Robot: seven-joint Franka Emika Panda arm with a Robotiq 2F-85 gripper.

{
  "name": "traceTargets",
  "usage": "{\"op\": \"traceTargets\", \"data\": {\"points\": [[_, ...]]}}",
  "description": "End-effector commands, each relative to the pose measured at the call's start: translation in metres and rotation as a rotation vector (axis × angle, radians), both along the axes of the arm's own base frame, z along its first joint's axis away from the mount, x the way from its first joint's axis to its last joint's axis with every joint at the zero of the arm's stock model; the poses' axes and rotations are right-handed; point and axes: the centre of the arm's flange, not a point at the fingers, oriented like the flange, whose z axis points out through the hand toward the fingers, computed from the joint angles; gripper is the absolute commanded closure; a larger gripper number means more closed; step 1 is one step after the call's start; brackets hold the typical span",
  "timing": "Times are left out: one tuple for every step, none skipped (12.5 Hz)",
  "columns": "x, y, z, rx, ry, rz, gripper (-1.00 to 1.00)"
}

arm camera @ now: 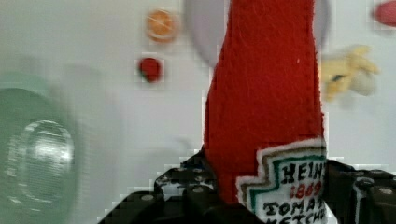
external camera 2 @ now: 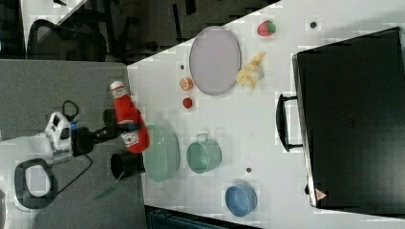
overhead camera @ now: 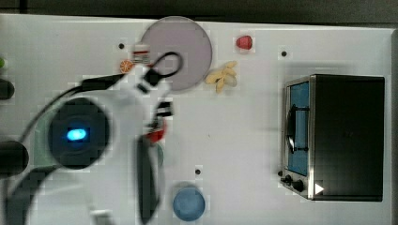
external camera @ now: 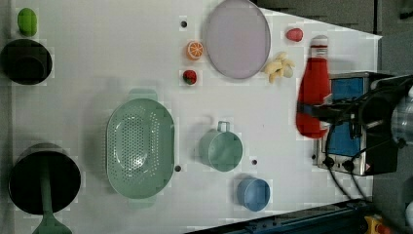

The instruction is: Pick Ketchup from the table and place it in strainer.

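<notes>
Jaws of the gripper (arm camera: 261, 205) are clamped on the lower body of the Ketchup (arm camera: 264, 102), one dark finger on either side of its label, so the pick is done. The bottle is lifted clear of the worktop (external camera: 97, 63): the left view shows it hanging in the air beside the jaws, cap pointing away from them, and the right view shows the Ketchup (external camera 2: 128, 123) held high above the table. What is left, I judge, is the placing half: carrying the bottle over the pale green basket, lowering it in, and letting go. The strainer (external camera: 140, 148) lies empty, off to one side of the jaws in the wrist view, with the green cup (external camera: 220, 148) next to it. Nothing seems to stand between the held bottle and the basket.
</notes>
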Motion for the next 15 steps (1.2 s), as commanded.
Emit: {"op": "traceTargets", "data": {"points": [[-0.033,0.097,-0.079,0.030,0.161,-0.144,-0.25],[-0.039,0.123,-0.087,0.054,0.150,-0.144,-0.25],[-0.043,0.146,-0.097,0.086,0.137,-0.145,-0.25],[-0.048,0.166,-0.107,0.120,0.130,-0.148,-0.25],[-0.051,0.182,-0.117,0.153,0.129,-0.158,-0.25],[-0.056,0.196,-0.130,0.177,0.141,-0.161,-0.25],[-0.062,0.210,-0.144,0.193,0.158,-0.149,-0.25],[-0.068,0.221,-0.159,0.204,0.176,-0.127,-0.25],[-0.074,0.230,-0.175,0.205,0.193,-0.103,-0.25],[-0.077,0.238,-0.190,0.213,0.193,-0.082,-0.25],[-0.078,0.244,-0.203,0.225,0.183,-0.067,-0.25],[-0.080,0.249,-0.215,0.245,0.186,-0.086,-0.25],[-0.084,0.252,-0.228,0.249,0.211,-0.130,-0.25],[-0.087,0.254,-0.237,0.242,0.232,-0.163,-0.25],[-0.089,0.254,-0.242,0.234,0.234,-0.169,-0.33]]}}
